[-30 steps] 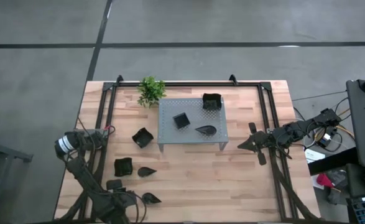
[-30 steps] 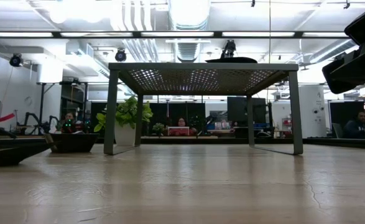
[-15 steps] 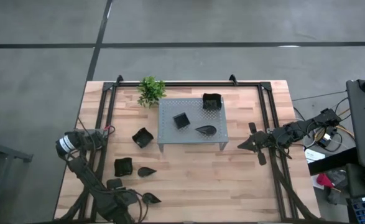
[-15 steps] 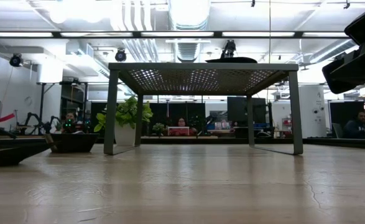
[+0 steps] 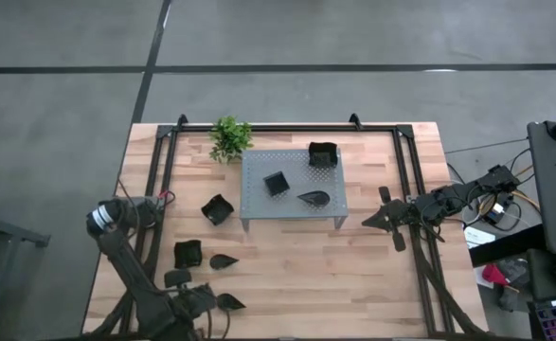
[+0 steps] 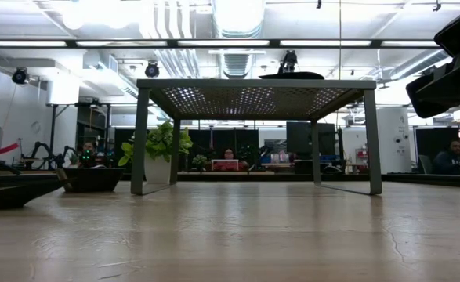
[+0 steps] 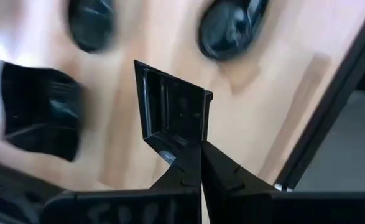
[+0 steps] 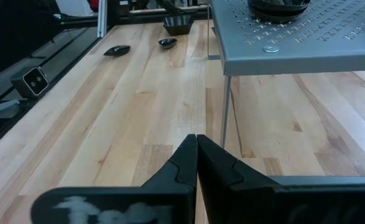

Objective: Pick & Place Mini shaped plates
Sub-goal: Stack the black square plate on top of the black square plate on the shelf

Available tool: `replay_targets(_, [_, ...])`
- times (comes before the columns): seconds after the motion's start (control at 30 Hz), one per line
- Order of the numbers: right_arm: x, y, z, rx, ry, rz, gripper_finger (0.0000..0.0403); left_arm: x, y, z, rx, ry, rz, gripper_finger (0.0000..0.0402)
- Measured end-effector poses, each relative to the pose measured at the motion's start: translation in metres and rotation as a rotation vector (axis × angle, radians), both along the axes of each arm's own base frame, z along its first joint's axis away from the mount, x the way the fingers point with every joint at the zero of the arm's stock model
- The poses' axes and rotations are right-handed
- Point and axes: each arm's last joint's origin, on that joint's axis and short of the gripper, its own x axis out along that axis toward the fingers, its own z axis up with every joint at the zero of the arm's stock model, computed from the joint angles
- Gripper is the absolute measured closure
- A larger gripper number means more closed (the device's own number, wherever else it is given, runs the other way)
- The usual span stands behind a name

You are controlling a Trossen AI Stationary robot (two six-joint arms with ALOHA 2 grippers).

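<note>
My left gripper (image 7: 201, 149) is shut on a small square black plate (image 7: 170, 112), which shows near the table's near left corner in the high view (image 5: 176, 278). Around it lie a larger square plate (image 5: 188, 253) and two teardrop plates (image 5: 224, 260) (image 5: 228, 302). Another square plate (image 5: 217, 209) rests farther back. Three more plates sit on top of the grey perforated stand (image 5: 259, 204). My right gripper (image 8: 196, 142) waits shut at the table's right side (image 5: 384, 218). My left gripper pinches one raised wall of the small square plate, at its rim near a corner (image 7: 193, 138), between the two fingers. The fingers come from above, pointing down. The plate hangs tilted below them, clear of the table.
A small green potted plant (image 5: 230, 138) stands at the far edge, left of the stand. Black frame rails (image 5: 159, 180) run along the table's left and right sides. Bare wood (image 5: 306, 275) lies in front of the stand.
My left gripper has risen at the table's near left corner, and the small square plate has come up off the wood with it. The other plates have stayed where they were.
</note>
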Motion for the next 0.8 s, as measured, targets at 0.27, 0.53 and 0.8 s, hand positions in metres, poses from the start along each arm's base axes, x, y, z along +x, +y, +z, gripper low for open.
replay_targets(0.27, [0.000,0.000,0.000,0.000,0.000,0.000,0.0394,0.037,0.021,0.043,0.222,-0.456,0.121,0.0401])
replay_targets(0.53, [0.000,0.000,0.000,0.000,0.000,0.000,0.0394,0.082,0.064,0.071,0.428,-0.619,0.110,0.0401])
replay_targets(0.8, [0.000,0.000,0.000,0.000,0.000,0.000,0.0394,0.125,0.131,0.092,0.470,-0.552,0.189,0.0402])
